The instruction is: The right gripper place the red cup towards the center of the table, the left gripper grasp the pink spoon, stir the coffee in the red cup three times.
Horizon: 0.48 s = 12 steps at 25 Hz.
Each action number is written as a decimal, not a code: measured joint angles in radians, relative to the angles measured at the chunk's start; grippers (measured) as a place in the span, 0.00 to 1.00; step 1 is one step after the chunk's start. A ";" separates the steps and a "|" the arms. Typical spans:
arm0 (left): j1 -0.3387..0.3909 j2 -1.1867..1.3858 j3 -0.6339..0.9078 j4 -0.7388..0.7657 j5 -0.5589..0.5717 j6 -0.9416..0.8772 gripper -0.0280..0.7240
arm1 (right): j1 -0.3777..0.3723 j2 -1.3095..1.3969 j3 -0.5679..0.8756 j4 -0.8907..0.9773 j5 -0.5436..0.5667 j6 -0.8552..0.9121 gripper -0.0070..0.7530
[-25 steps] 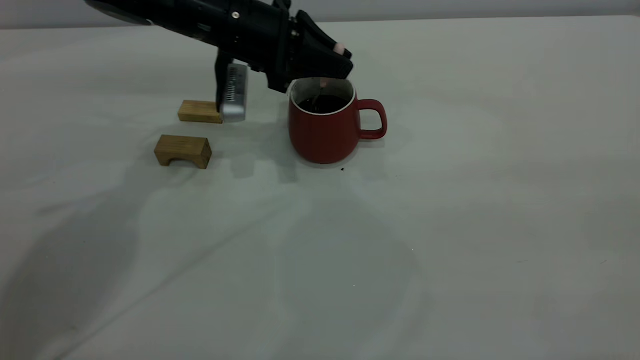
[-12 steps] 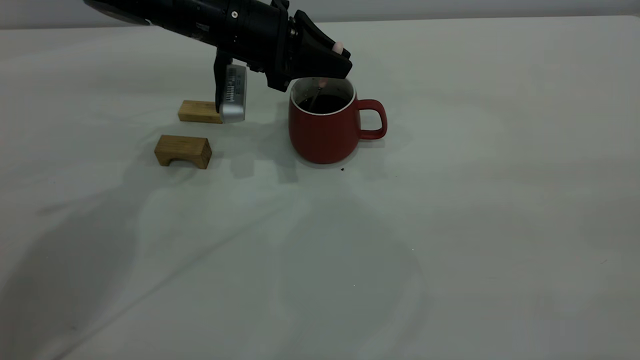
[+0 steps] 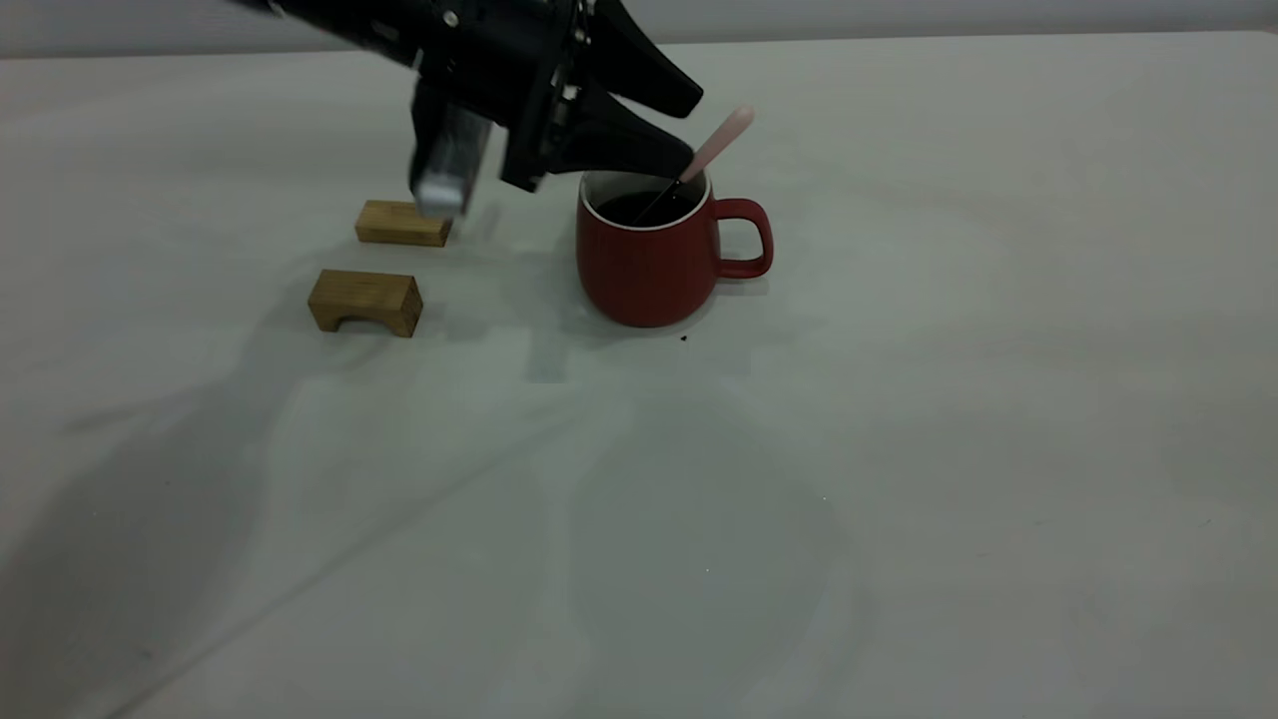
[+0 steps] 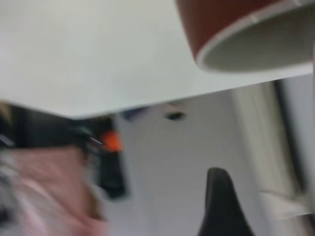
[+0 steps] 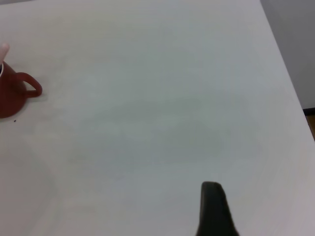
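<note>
Leaning over the red cup (image 3: pixel 644 265), the left tool (image 3: pixel 689 125) gapes wide, spoon-free.

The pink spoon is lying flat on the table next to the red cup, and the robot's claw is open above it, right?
Not quite. The pink spoon isn't flat on the table; it stands slanted inside the red cup, leaning on the rim, as the exterior view shows. The left gripper is indeed open just above.

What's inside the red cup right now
The red cup holds dark coffee and the pink spoon, leaning on the rim. Its bowl is hidden by the coffee.
</note>
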State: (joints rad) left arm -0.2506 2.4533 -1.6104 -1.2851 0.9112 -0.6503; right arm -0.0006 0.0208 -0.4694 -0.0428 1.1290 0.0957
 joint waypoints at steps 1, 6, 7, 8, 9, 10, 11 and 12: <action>0.000 -0.021 0.000 0.041 0.008 0.030 0.74 | 0.000 0.000 0.000 0.000 0.000 0.000 0.72; 0.000 -0.125 0.000 0.192 0.026 0.110 0.74 | 0.000 0.000 0.000 0.000 0.000 0.000 0.72; 0.000 -0.150 0.000 0.216 0.030 0.113 0.74 | 0.000 0.000 0.000 0.000 0.000 0.000 0.72; 0.000 -0.176 0.000 0.235 0.032 0.115 0.74 | 0.000 0.000 0.000 0.000 0.000 0.000 0.72; 0.000 -0.200 0.000 0.247 0.034 0.115 0.74 | 0.000 0.000 0.000 0.000 0.000 0.000 0.72; 0.000 -0.229 0.000 0.258 0.037 0.115 0.74 | 0.000 0.000 0.000 0.000 0.000 0.000 0.72; 0.000 -0.260 0.000 0.267 0.041 0.115 0.74 | 0.000 0.000 0.000 0.000 0.000 0.000 0.72; 0.000 -0.291 0.000 0.271 0.043 0.115 0.74 | 0.000 0.000 0.000 0.000 0.000 0.000 0.72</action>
State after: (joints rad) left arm -0.2506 2.1620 -1.6104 -1.0140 0.9543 -0.5349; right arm -0.0006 0.0208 -0.4694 -0.0428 1.1290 0.0957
